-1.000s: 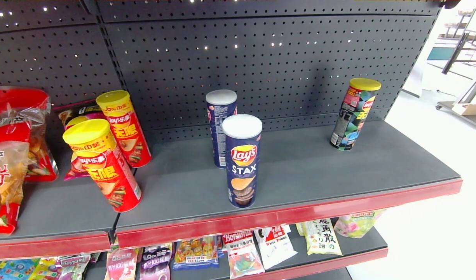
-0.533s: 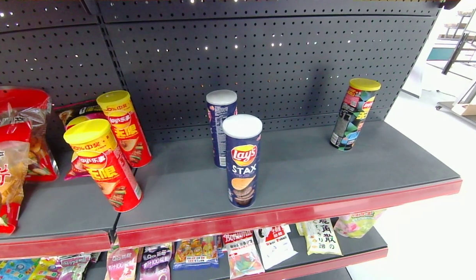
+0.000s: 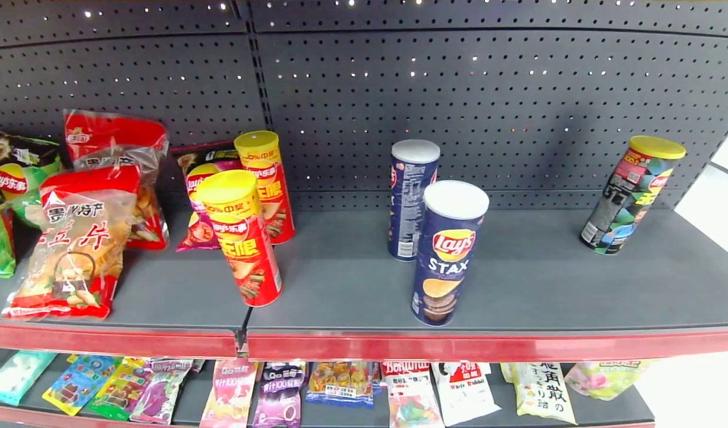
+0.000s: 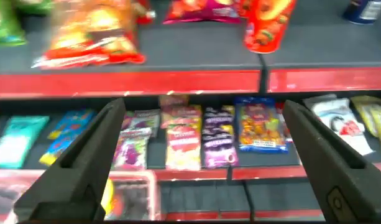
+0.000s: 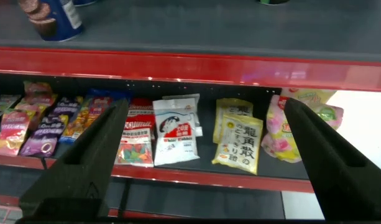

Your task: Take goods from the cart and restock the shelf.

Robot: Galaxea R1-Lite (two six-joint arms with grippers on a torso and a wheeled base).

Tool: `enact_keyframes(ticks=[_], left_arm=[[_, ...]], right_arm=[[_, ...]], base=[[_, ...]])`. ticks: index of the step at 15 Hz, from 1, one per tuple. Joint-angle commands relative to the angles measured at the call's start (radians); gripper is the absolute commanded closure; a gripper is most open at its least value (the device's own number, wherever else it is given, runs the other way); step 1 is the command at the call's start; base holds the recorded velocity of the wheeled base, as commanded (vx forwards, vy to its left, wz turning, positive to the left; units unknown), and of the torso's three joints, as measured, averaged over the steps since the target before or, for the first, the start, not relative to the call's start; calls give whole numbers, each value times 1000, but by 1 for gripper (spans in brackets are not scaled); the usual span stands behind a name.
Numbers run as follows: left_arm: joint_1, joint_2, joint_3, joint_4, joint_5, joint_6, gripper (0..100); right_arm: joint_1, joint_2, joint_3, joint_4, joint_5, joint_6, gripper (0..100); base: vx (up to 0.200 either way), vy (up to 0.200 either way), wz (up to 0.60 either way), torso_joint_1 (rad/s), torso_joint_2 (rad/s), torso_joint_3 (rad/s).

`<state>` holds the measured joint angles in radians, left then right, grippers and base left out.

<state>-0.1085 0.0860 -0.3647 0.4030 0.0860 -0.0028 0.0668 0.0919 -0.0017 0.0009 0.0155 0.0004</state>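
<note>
Navy cardboard crisp tube with a white lid (image 3: 448, 255) stands upright near the red front edge of the dark grey metal shelf (image 3: 548, 285), while the left gripper (image 4: 202, 165) and right gripper (image 5: 199, 158) hang lower, jaws spread wide, empty.

Even indoor light, with glare at the right end

Pinpoints of light shine through the holes of the back panel (image 3: 459, 89). The floor (image 3: 696, 386) past the shelf's (image 3: 518, 345) right end is washed out white, the lower shelf (image 3: 622, 409) lies in shade, and the shelf's front edge bows in the head view.
</note>
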Motion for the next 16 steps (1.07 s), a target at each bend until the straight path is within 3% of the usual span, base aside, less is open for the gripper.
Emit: enact_keyframes(ticks=[1,3,5,7,8,9,10,11,13,16], left_arm=[[0,8,7,-13,-2,-2,0],[0,8,29,-42,1,-8,0],[0,6,90,-92,1,-39,0],[0,6,205,-239,1,-39,0],[0,6,251,-308,-2,-39,0],[0,6,337,-397,0,-43,0],[0,8,365,-457,-8,-52,0],[0,8,363,-454,-8,-54,0],[38,37,352,-415,161,-48,0],[113,9,354,-417,173,-49,0]], right_arm=[[1,2,0,1,0,1,0],[1,2,0,1,0,0,0],[1,0,0,-1,-2,1,0],[1,0,0,-4,-2,-23,0],[2,17,-54,-22,4,-20,0],[2,173,-198,-30,9,26,0],[4,253,-279,-30,12,66,0],[5,279,-299,-30,12,62,0],[7,442,-374,-41,15,-14,0],[30,741,-501,-167,15,-16,0]], base=[[0,0,0,0,0,0],[0,0,0,0,0,0],[0,0,0,0,0,0],[0,0,0,0,0,0],[0,0,0,0,0,0],[0,0,0,0,0,0],[0,0,0,0,0,0],[0,0,0,0,0,0],[0,0,0,0,0,0],[0,0,0,0,0,0]])
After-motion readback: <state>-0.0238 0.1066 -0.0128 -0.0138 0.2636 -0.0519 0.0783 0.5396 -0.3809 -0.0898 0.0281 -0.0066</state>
